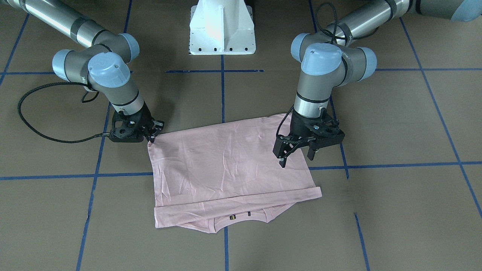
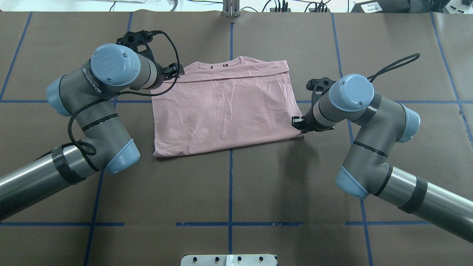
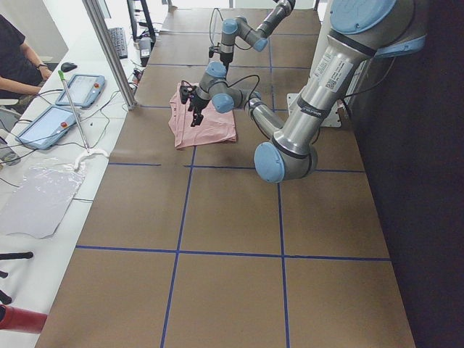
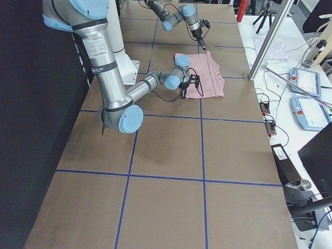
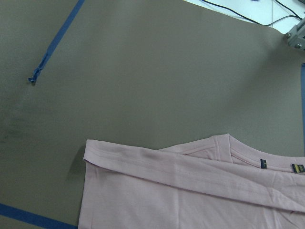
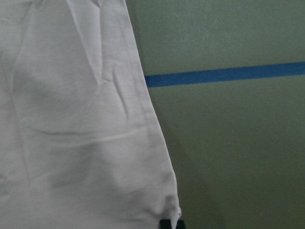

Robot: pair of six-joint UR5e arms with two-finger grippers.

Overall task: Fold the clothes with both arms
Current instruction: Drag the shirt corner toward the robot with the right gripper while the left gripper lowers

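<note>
The shirt (image 1: 226, 162) lies flat on the surface (image 1: 395, 124), straight out in front of the pedestal (image 1: 222, 30). It is already a tidy rectangle. No sleeve sticks out, and a doubled layer covers the body. The edge of that layer (image 1: 241, 197) stops just short of the collar (image 1: 241, 220), which is at the end farthest from the pedestal. So I judge the sleeve tucks and a lengthwise half-fold done (the print is out of sight).

The right pincer (image 1: 152, 136) sits low at the shirt corner nearest the pedestal. Its tips look pressed together on that corner, though the cloth there is not yet lifted. The left pincer (image 1: 297, 160) hangs spread and empty above the shirt's opposite side edge, towards the end far from the pedestal.

What seems left is at least one more fold to make a smaller packet, and the left pincer has yet to take hold for it.
</note>
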